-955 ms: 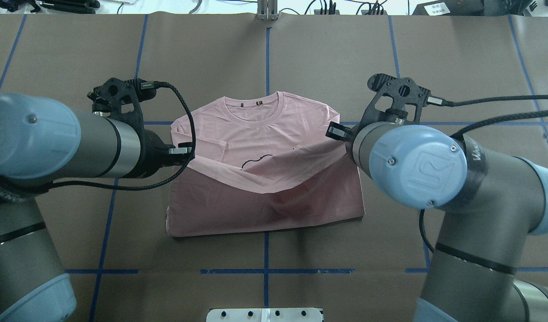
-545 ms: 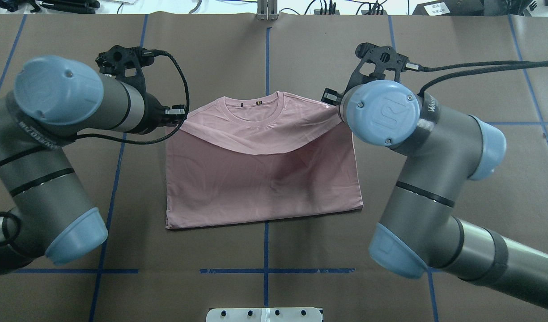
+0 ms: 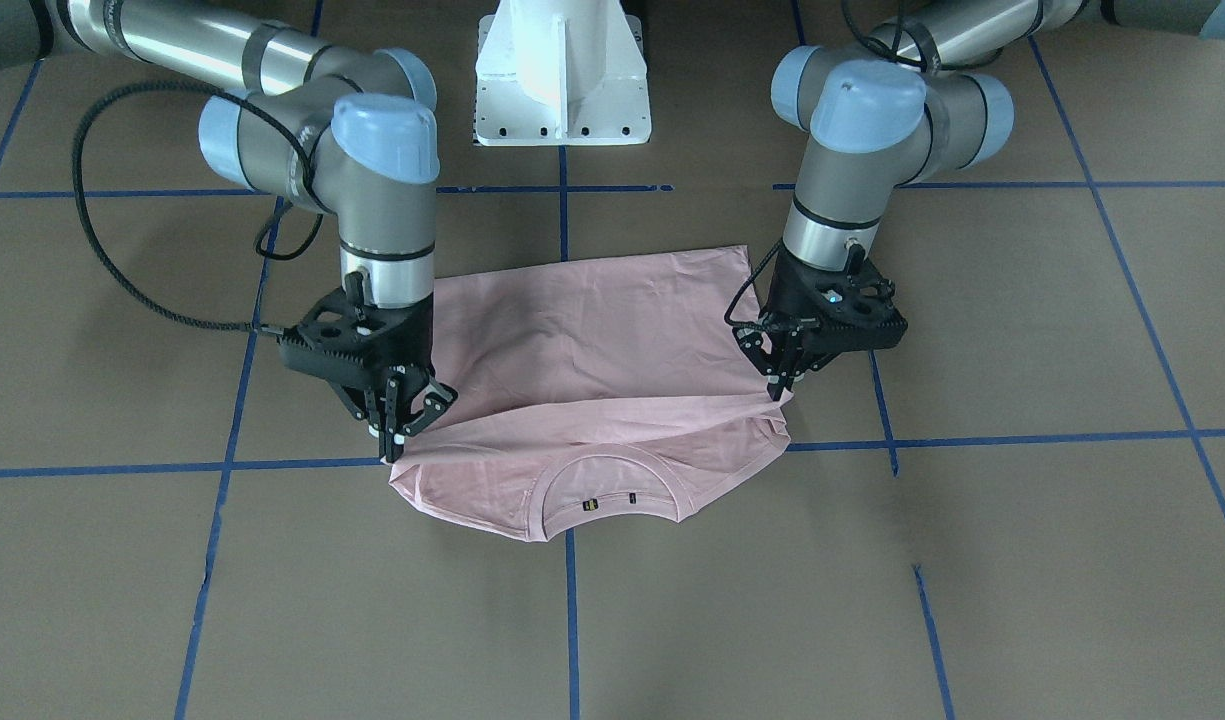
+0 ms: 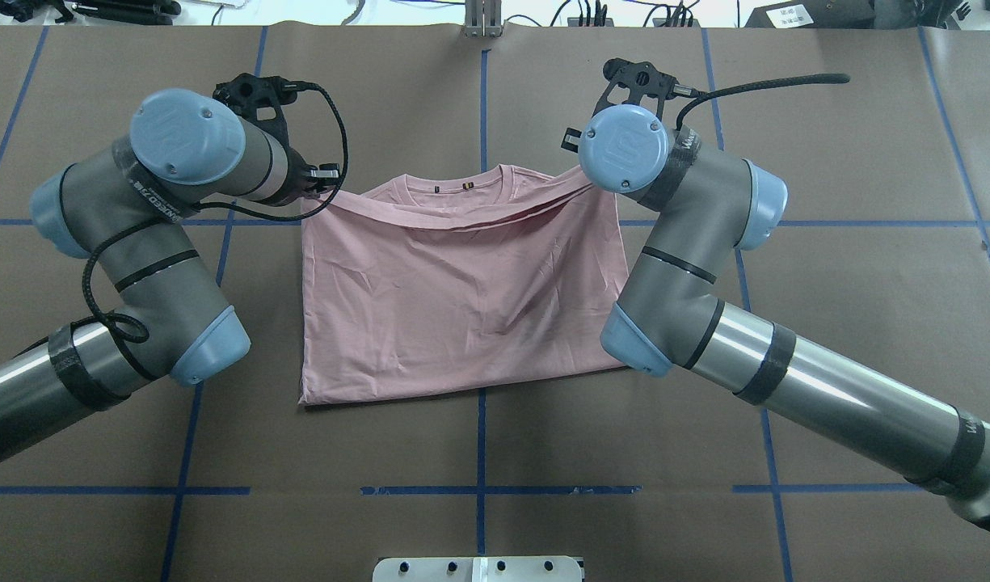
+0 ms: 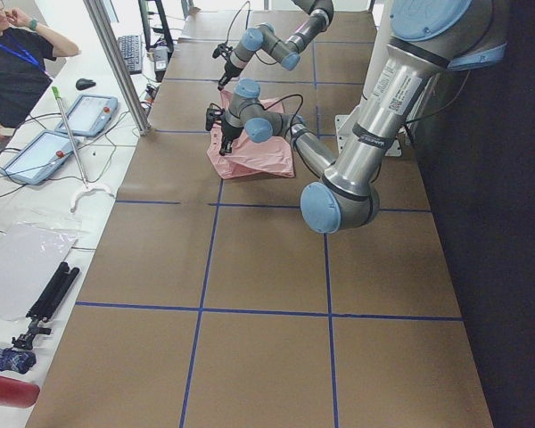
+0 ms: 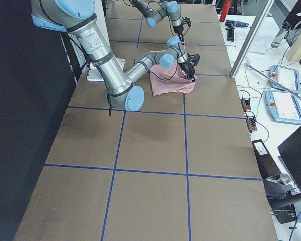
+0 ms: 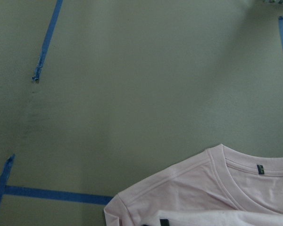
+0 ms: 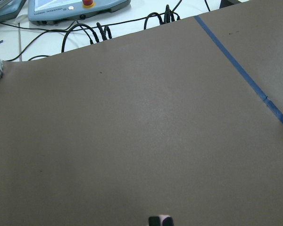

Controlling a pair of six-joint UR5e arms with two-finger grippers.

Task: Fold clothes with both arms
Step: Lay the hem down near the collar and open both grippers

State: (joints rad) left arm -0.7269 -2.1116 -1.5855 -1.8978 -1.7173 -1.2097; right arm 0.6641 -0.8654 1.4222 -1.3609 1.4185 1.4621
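The clothes are one pale pink T-shirt lying on the brown table, its lower half folded up over the front so the plain back shows. Its ribbed collar peeks out beyond the lifted hem. My left gripper is shut on the hem's left corner, and my right gripper is shut on the right corner. In the front-facing view the left gripper and the right gripper pinch the hem just above the shoulders, with the collar below. The left wrist view shows the T-shirt and its shoulder.
Blue tape lines grid the brown table cover. The white pedestal base stands behind the shirt on my side. Past the far table edge there are cables, teach pendants and a seated person.
Both grippers have carried the hem away from me toward the collar. The folded layer now covers the print and nearly all of the front.
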